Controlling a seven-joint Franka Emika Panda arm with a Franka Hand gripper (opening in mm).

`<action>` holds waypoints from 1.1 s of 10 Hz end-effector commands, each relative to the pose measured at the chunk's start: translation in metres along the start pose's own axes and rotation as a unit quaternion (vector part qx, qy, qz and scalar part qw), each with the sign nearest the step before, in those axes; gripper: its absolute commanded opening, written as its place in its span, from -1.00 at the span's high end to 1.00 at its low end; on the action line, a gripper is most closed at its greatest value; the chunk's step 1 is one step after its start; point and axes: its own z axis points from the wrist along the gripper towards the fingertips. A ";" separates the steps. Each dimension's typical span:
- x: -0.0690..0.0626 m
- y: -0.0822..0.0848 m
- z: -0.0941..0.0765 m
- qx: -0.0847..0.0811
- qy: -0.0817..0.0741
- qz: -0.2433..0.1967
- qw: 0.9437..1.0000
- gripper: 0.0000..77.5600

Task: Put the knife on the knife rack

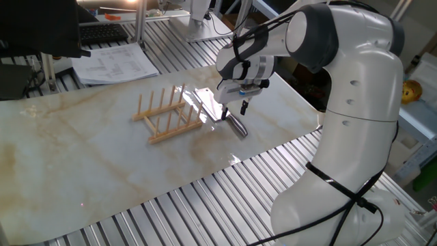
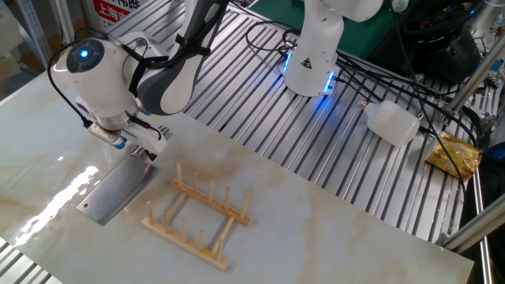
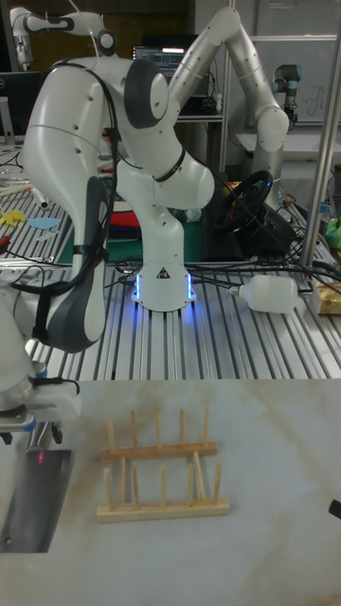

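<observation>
Knife (image 2: 116,189): flat on the table (image 2: 316,229), handle under the jaws.
Jaws: apart, straddling the handle.
Knife rack (image 2: 199,217): beside the blade.

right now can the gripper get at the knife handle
Probably yes. The gripper hangs right over the handle end of the knife, which lies flat on the table beside the knife rack, and nothing sits between them.

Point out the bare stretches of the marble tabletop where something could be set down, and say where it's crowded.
Free: the wide marble stretch on the far side of the light-wood pegged knife rack from the arm, and the strip along the table's front edge. Crowded: beside the rack, where the shiny steel cleaver lies flat under the gripper.
</observation>
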 end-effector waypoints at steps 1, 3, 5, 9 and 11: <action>-0.001 0.000 -0.001 0.027 0.002 -0.002 1.000 -1.00; -0.001 0.000 0.000 0.028 0.004 -0.002 1.000 -1.00; -0.002 0.000 0.003 0.028 0.003 -0.002 1.000 -1.00; 0.000 0.000 0.007 0.028 0.003 -0.007 1.000 -1.00; -0.001 0.000 0.008 0.027 0.003 -0.008 1.000 -1.00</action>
